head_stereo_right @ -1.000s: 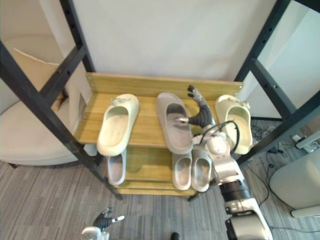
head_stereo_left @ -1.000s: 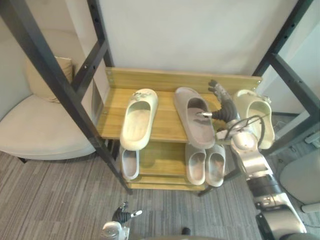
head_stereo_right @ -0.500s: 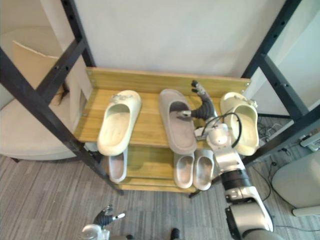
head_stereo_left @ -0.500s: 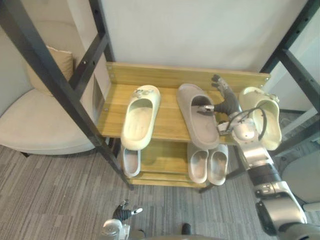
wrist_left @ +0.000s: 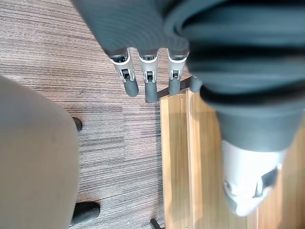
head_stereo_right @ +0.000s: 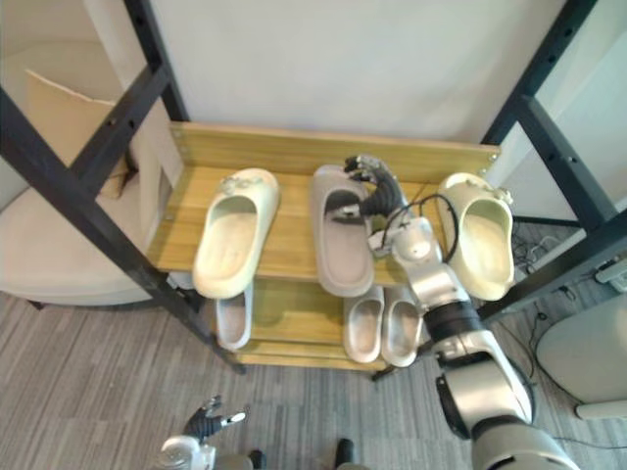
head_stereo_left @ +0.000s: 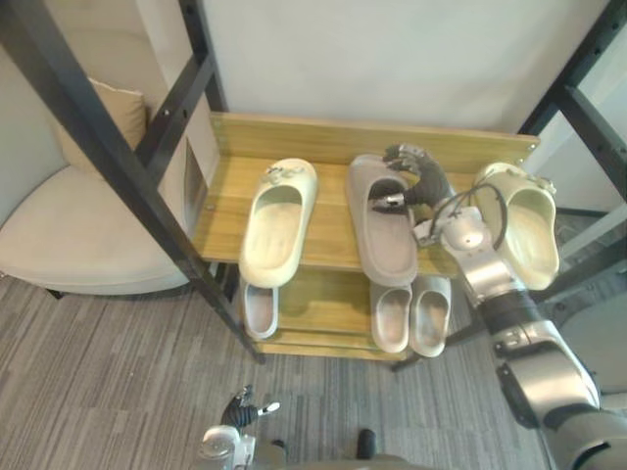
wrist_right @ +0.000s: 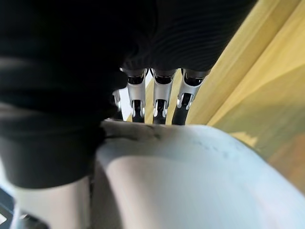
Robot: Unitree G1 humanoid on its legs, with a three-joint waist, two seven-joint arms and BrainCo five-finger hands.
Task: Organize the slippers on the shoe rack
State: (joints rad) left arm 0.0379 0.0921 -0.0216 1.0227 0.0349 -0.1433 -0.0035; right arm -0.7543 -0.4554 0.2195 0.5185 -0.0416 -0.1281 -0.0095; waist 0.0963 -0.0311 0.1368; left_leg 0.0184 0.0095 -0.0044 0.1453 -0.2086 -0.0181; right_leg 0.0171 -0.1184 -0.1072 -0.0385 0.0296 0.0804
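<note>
Fingers (wrist_right: 159, 106) of my right hand (head_stereo_left: 411, 179): curled down over the top band of the long grey-taupe rubber slipper (head_stereo_left: 385, 250), thumb set inside its mouth. A pinch on the band, by my reading; the wrist view has the tips hooked past the band's far edge.

The slipper lies flat on the top board of the pale wooden shoe rack (head_stereo_left: 338, 147), toe toward the back rail, heel reaching the front edge. Gripping the band makes sense, since it is the one part that lets me drag or turn the whole sole.

Wrist about level, forearm coming up from below and right of the fingers, across the shelf front.

Left of the fingers, well apart: a cream moulded slipper (head_stereo_left: 277, 230), slightly angled. Right, past my wrist: a second cream slipper (head_stereo_left: 526, 223) at the shelf's end. The grey one splits that pair.

Below the fingers, lower shelf: two small pale grey slippers (head_stereo_left: 410, 313) side by side, and one more pale slipper (head_stereo_left: 258, 309) further left.

Left hand (head_stereo_left: 238, 415) low over the striped grey carpet (head_stereo_left: 108, 382), fingers loosely straight, holding nothing.
</note>
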